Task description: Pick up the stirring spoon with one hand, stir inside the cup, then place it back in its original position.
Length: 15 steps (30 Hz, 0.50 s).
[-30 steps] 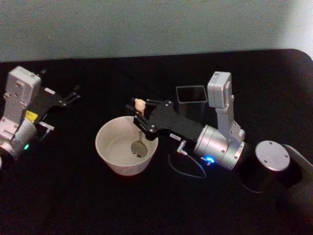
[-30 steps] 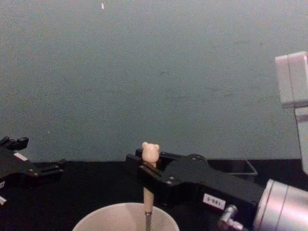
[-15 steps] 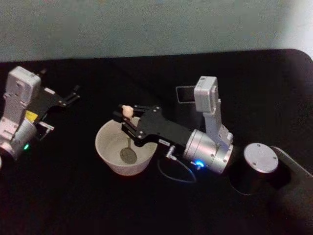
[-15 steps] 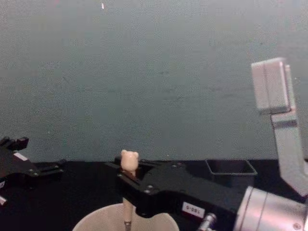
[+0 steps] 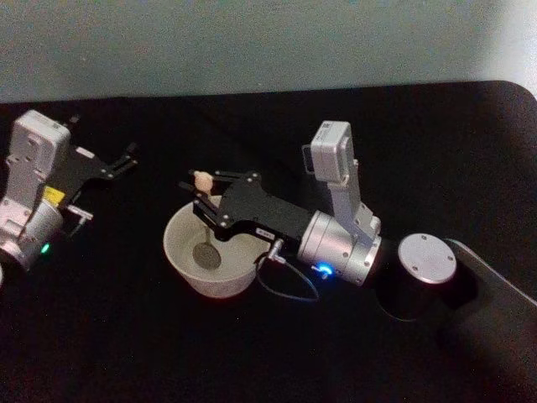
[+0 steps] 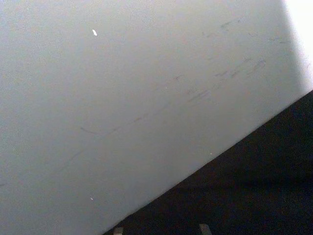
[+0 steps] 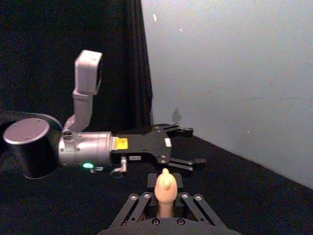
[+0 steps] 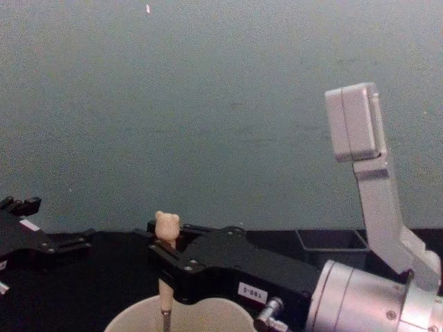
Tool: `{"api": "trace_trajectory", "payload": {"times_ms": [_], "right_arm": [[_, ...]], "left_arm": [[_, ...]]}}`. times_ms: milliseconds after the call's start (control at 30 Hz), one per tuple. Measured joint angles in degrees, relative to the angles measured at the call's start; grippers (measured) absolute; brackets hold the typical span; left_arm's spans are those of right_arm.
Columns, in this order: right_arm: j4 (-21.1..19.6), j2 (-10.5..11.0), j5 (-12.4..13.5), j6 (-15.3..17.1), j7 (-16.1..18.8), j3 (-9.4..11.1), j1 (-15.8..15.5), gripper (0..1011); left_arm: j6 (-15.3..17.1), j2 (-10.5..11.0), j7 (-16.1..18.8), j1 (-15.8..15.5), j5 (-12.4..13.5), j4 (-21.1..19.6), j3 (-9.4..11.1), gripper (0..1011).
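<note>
You are looking at what seems a plain robot test bench. A black-draped table point(image 5: 252, 353) stands against a bare, pale wall point(image 5: 252, 42).

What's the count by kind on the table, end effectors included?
stirring spoon: 1
cup: 1
holder: 1
end effectors: 2, the left end effector and the right end effector
Total: 5
</note>
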Motion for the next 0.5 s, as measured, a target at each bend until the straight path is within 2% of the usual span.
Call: {"api": "trace_trajectory", "payload": {"times_ms": [500], "right_arm": [[2.92, -0.95, -1.31, -0.75, -2.22, 2.12, 1.35, 187]], "left_arm": [[0.00, 0.00, 0.00, 0.00, 0.00, 0.00, 0.00, 1001]]}}
